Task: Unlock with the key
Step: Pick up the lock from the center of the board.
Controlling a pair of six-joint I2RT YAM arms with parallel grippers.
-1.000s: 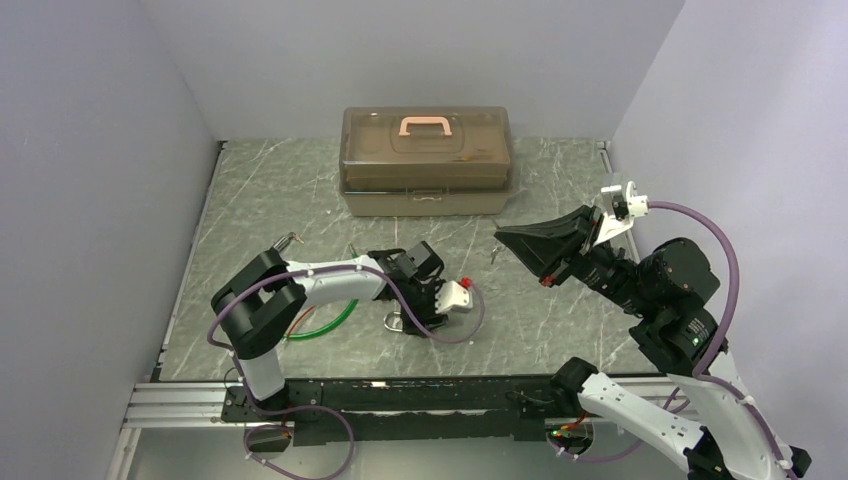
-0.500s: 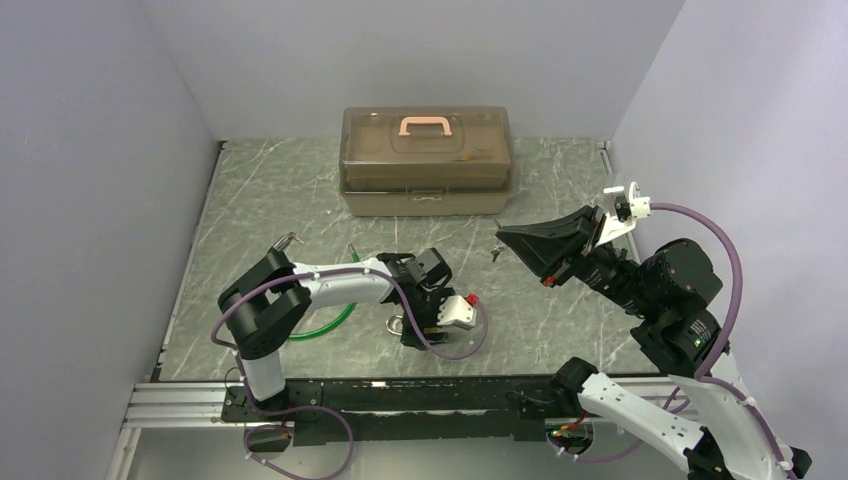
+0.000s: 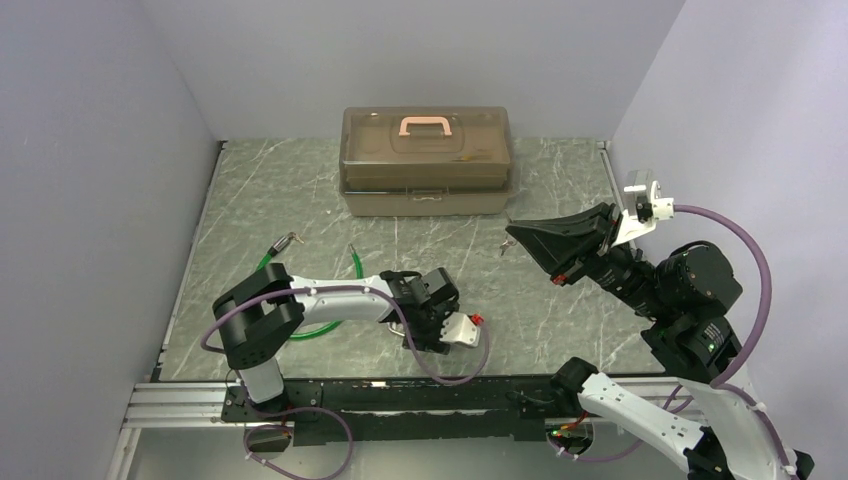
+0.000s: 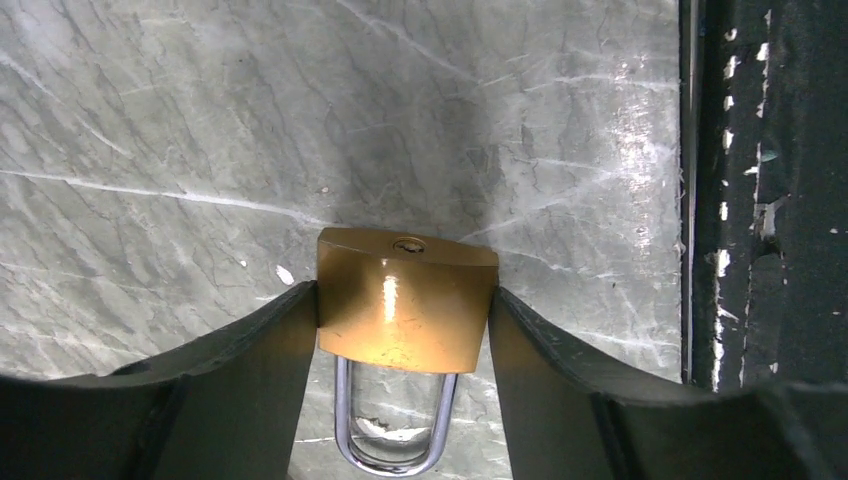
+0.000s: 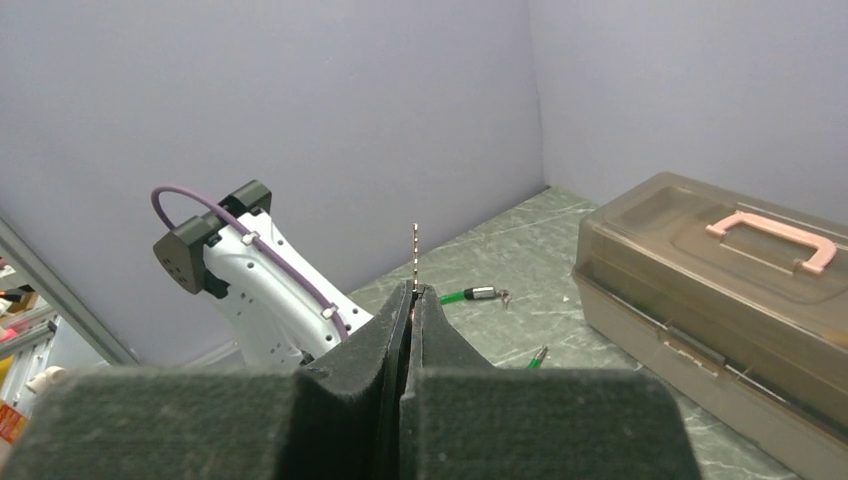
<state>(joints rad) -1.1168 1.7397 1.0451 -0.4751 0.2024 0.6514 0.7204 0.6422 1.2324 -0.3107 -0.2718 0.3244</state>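
Marble table [image 3: 300, 200] with the left gripper [image 4: 403, 300] low near its front edge, clamped on both sides of the brass padlock [image 4: 405, 320], keyhole [image 4: 408, 245] exposed; the right gripper [image 5: 413, 295], raised well apart, pinches the key [image 5: 415, 255]. Insertion and turning remain.

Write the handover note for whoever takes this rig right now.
Left gripper: closed on the brass padlock, a finger against each side, at the near edge of the table. The keyhole faces away from the wrist.
Right gripper: shut on the key, whose blade sticks out past the fingertips. It is held in the air, well to the right of the padlock.
Done: key picked up, padlock gripped.
Left: bring the key to the keyhole, insert it, turn it and free the shackle.
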